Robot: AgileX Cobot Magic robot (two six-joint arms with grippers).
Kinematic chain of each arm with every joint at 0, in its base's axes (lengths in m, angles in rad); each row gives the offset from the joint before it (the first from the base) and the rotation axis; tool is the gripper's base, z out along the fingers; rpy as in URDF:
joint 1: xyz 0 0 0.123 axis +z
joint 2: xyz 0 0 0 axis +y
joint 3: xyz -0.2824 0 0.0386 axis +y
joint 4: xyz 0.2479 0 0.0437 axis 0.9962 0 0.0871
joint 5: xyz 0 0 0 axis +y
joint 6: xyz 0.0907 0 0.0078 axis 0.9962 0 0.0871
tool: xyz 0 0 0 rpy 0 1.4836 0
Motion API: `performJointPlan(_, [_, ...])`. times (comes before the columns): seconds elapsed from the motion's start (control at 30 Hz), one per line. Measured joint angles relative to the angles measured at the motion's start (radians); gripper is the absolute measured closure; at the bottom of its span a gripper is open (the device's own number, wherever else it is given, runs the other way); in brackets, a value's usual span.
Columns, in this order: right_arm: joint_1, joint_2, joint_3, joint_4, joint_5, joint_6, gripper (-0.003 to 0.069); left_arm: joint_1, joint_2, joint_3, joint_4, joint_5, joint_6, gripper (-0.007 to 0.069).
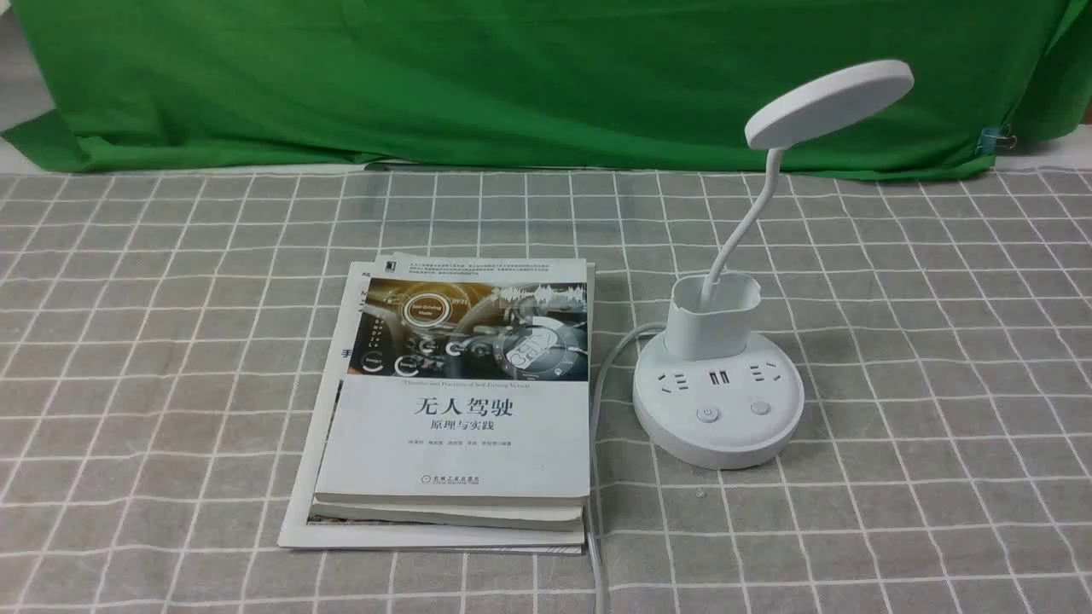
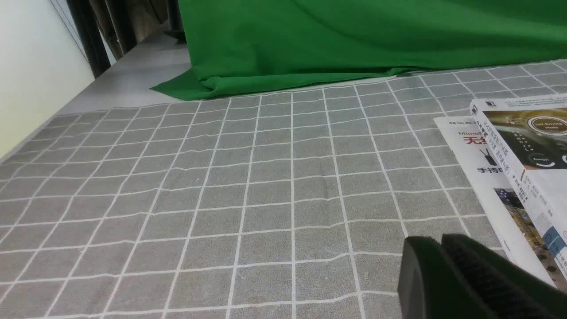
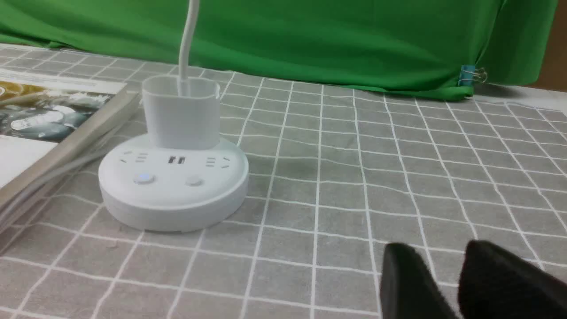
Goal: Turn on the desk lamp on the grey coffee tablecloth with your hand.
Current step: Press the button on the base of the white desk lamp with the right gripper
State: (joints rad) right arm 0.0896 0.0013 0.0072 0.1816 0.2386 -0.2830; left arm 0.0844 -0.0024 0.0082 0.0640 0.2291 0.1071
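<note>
In the front view, the lamp [image 1: 719, 401] stands upright on the grey cloth [image 1: 904, 477], on the robot's right side. Its round white base carries sockets and two buttons: the power button [image 1: 707, 414] and, to the right of it, a plain button [image 1: 760, 408]. From the cup [image 1: 712, 320] at the back of the base rises a thin bent neck [image 1: 751, 222], and on top of it there is a flat round head [image 1: 829, 104], which is tilted.

To the left of the lamp lies a pile of books [image 1: 461, 392], apart from the base. The top book has a car interior on its cover. A pale cable [image 1: 600, 401] comes from behind the base and runs between the pile and the lamp, close along the books. Behind the cloth hangs a green backdrop [image 1: 512, 85], with a clip [image 1: 996, 141] near its right end.

In the left wrist view, the left claw [image 2: 434, 241] has its two fingers pressed together, with nothing between them. In the right wrist view, the right claw [image 3: 436, 248] is spread, with a gap between the fingers, and it holds nothing. Both claws are apart from the lamp and from the books.
</note>
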Motion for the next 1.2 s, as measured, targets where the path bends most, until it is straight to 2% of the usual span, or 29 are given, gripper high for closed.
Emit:
performJointPlan(1.07, [0.0, 0.0, 0.0, 0.0, -0.001, 0.0, 0.0414, 0.0, 0.0, 0.0, 0.0, 0.0, 0.0, 0.0606])
performJointPlan(1.2, [0.0, 0.0, 0.0, 0.02, -0.026, 0.036, 0.0414, 0.0, 0.0, 0.0, 0.0, 0.0, 0.0, 0.0606])
